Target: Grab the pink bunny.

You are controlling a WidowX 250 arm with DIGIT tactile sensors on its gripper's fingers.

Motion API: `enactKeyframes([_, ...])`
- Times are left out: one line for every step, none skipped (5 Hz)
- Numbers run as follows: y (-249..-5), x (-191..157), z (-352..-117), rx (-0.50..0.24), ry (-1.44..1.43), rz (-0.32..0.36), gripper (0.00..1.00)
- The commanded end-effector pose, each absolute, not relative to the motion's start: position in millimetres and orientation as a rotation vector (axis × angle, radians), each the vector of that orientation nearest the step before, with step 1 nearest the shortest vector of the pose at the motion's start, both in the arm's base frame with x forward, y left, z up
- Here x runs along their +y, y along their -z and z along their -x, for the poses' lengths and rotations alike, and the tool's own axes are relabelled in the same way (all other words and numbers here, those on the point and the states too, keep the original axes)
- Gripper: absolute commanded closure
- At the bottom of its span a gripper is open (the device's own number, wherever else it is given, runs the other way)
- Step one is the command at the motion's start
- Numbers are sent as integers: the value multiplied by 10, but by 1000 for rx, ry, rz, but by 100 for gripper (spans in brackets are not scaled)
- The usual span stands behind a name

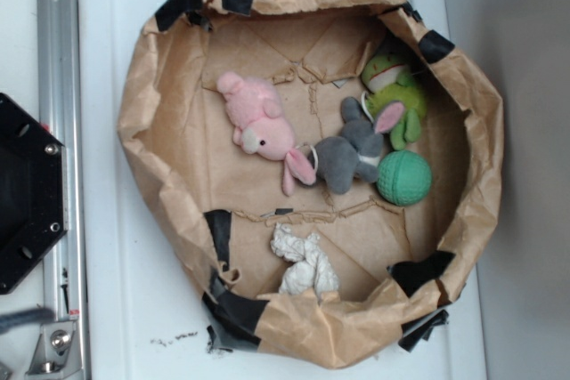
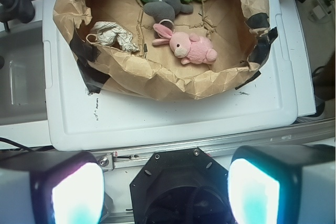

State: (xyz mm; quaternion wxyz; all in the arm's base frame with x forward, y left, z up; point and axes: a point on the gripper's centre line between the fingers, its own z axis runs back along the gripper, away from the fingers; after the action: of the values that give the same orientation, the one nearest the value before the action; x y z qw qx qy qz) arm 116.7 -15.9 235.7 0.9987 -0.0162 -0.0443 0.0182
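Note:
The pink bunny (image 1: 260,125) lies on its side in the middle of a crumpled brown paper basin (image 1: 169,140), its long ears trailing toward a grey rabbit. In the wrist view the pink bunny (image 2: 190,46) sits far up the frame, well away from my gripper (image 2: 165,190). The two fingers (image 2: 76,192) stand wide apart at the bottom corners with nothing between them, hovering over the black robot base (image 2: 184,187). The gripper itself does not appear in the exterior view.
A grey plush rabbit (image 1: 352,150), a green frog (image 1: 396,86), a green ball (image 1: 403,177) and a crumpled white cloth (image 1: 303,262) share the paper basin. The basin rests on a white lid (image 2: 173,116). A metal rail (image 1: 55,131) runs along the left.

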Motion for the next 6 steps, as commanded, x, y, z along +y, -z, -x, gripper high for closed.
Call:
enactKeyframes([-2357,-159,-1167,-89,-36,33,0])
enactKeyframes([-2146,14,-1668,-223,214,32,0])
enactKeyframes([-1772,179,-2204,-356,349,-12,0])
enactKeyframes([-1414,268,-2476,-318,392,26,0])
enactKeyframes([-927,185,-2605,-243,590,-27,0])
enactKeyframes([-517,-36,-2328,16,772,-8,0])
